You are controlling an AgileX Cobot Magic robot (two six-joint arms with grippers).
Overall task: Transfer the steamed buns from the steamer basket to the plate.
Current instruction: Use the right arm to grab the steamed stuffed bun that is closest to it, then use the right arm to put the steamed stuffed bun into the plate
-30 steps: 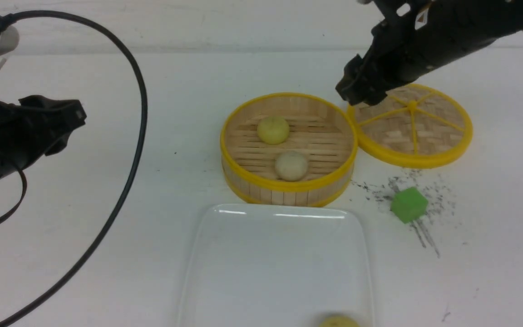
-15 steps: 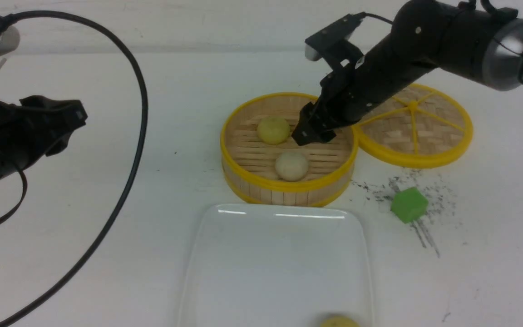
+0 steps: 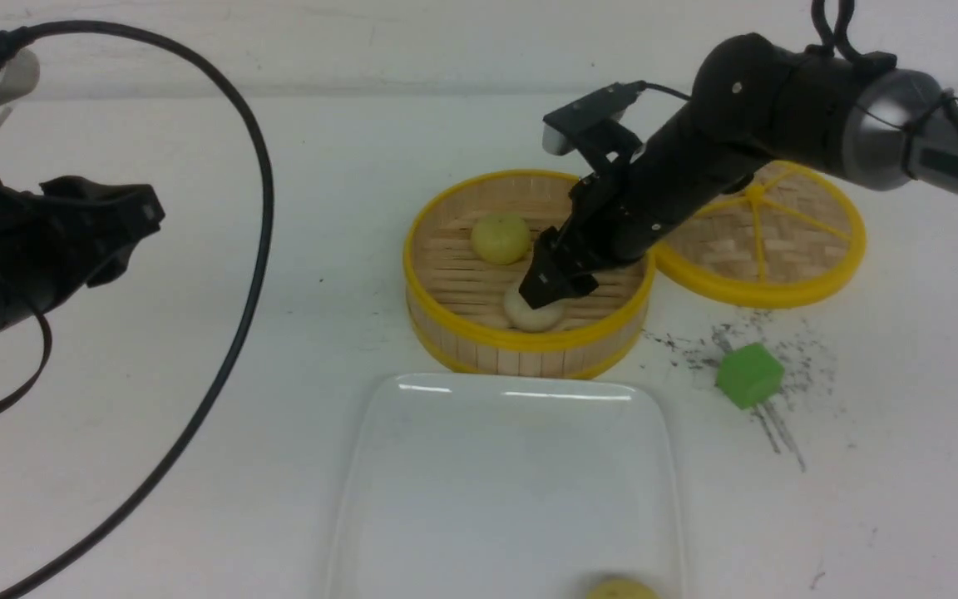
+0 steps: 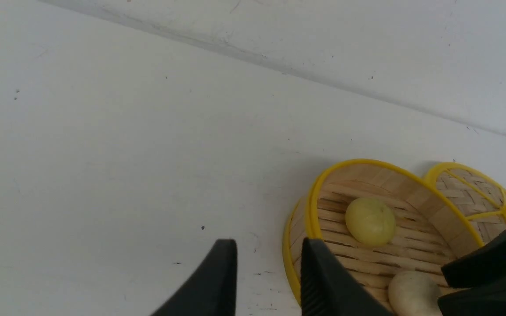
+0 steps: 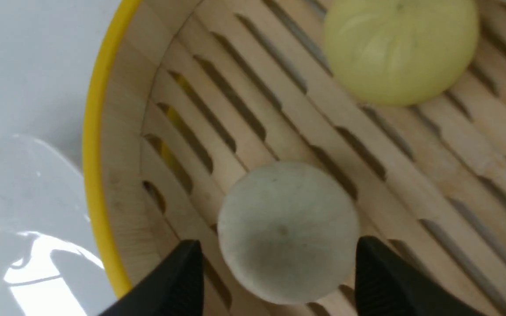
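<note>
Right wrist view: your right tool [image 5: 277, 250] straddles the off-white bun [image 5: 286, 219], jaws released.
They stand spread to clear its sides on the steamer basket [image 5: 92, 131] floor; the plate [image 3: 504, 499] lies just past the rim beside the tool.

We see the right gripper [image 3: 547, 289] down in the steamer basket [image 3: 529, 341], fingers [image 5: 169, 281] straddling the off-white bun [image 5: 288, 232] — basket wall close beside one. The plate [image 3: 446, 499] offers bare room; lid [image 3: 770, 241] and green cube [image 3: 748, 374] crowd the right, a black cable [image 3: 254, 208] the left.

plate [image 3: 504, 474] before steamer basket [image 3: 529, 353], lid [image 3: 787, 249] right
</note>
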